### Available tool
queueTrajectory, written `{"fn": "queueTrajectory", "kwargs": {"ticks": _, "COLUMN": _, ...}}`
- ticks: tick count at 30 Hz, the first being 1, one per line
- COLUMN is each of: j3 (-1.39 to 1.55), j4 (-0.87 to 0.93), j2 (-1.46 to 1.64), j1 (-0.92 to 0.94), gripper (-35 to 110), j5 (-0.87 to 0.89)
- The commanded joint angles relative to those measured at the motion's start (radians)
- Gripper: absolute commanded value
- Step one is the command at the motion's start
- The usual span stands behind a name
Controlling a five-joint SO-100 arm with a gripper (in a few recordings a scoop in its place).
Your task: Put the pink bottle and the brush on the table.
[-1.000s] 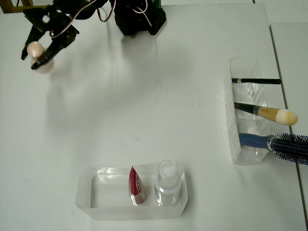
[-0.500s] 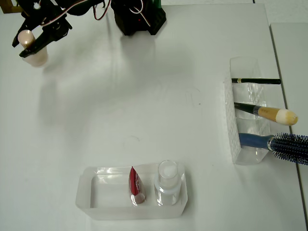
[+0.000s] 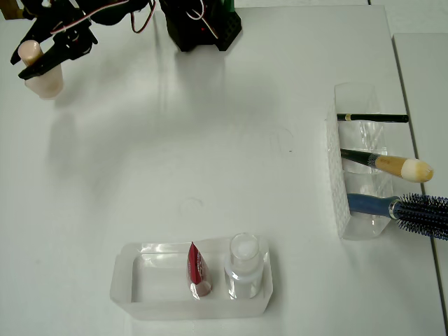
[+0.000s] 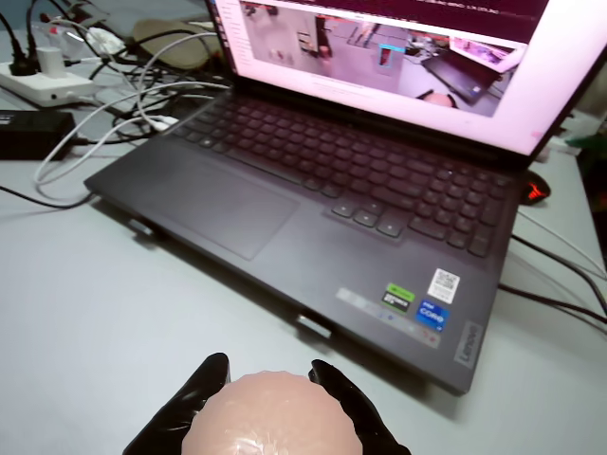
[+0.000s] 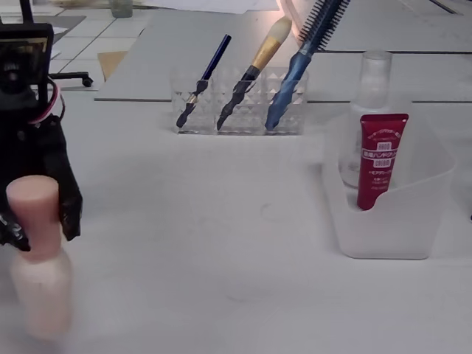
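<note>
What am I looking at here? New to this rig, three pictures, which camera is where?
A small black robot arm with a two-finger claw works on a white table. One camera looks straight down, one stands low at the table's side, one rides on the wrist and sees a laptop beyond. The claw is shut on the neck of a pink bottle, upright near the table's corner. A clear rack holds a thin dark stick, the makeup brush and a blue hairbrush. A tray holds a red tube and a clear bottle.
</note>
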Motion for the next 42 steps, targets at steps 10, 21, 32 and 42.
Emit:
{"fn": "queueTrajectory", "kwargs": {"ticks": 10, "j3": 0.008, "j4": -0.236, "j2": -0.172, "j1": 0.040, "gripper": 0, "j5": -0.032}}
{"fn": "queueTrajectory", "kwargs": {"ticks": 21, "j3": 0.021, "j4": -0.307, "j2": -0.293, "j1": 0.054, "gripper": 0, "j5": -0.025}}
{"fn": "queueTrajectory", "kwargs": {"ticks": 32, "j3": 0.117, "j4": -0.388, "j2": -0.302, "j1": 0.041, "gripper": 0, "j5": -0.021}}
{"fn": "queueTrajectory", "kwargs": {"ticks": 42, "j3": 0.129, "j4": -0.399, "j2": -0.308, "j1": 0.051, "gripper": 0, "j5": -0.031}}
